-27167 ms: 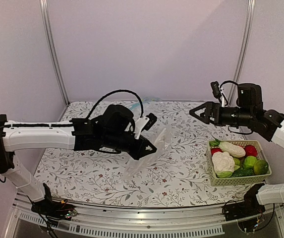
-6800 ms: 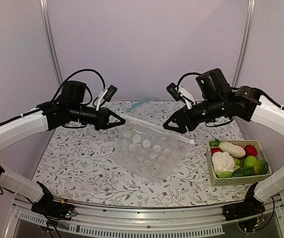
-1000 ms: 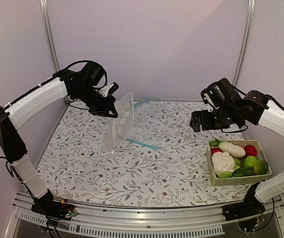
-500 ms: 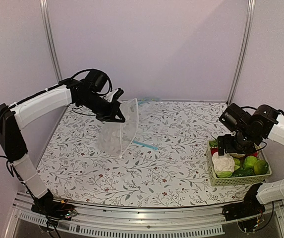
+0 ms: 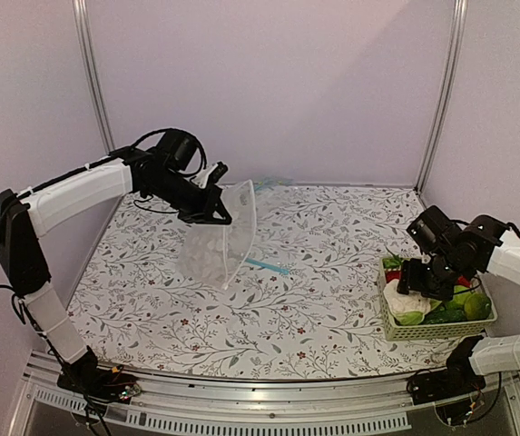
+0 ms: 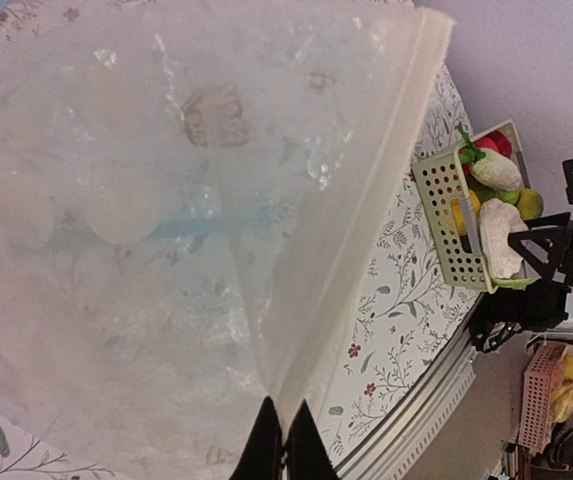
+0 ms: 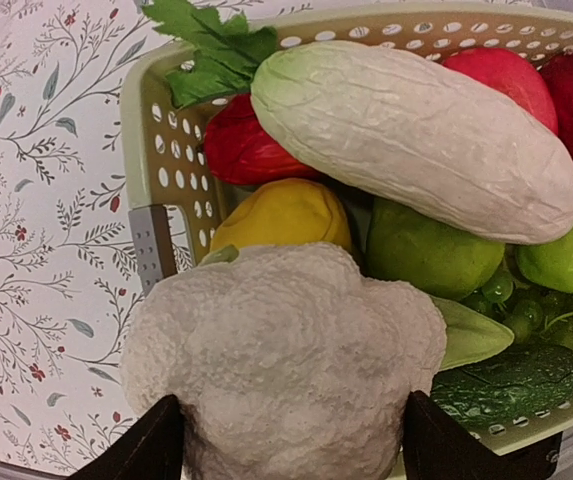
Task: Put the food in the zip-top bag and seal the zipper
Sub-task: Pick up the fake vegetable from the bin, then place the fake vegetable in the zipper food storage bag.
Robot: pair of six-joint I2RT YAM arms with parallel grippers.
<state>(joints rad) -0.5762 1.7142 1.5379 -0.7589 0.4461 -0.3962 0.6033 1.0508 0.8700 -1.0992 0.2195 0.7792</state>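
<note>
I am working the picking step. My left gripper (image 5: 216, 214) is pinching the bag (image 5: 223, 238) by its edge, hanging it over the far left of the table (image 5: 332, 300). My right gripper (image 7: 286, 440) is straddling the cauliflower (image 7: 281, 350) in the near-right basket (image 7: 156, 130), jaws wide; I cannot tell if it is gripping. Next I am needing a firm clamp, a lift, and a carry left to the bag's mouth.

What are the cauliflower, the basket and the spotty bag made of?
The cauliflower looks like a toy, maybe foam or soft plastic: its bumpy white surface is matte. The basket seems hard plastic, pale and smooth, with neat rows of holes. The bag is thin clear plastic film: the table shows through it and it wrinkles.
</note>
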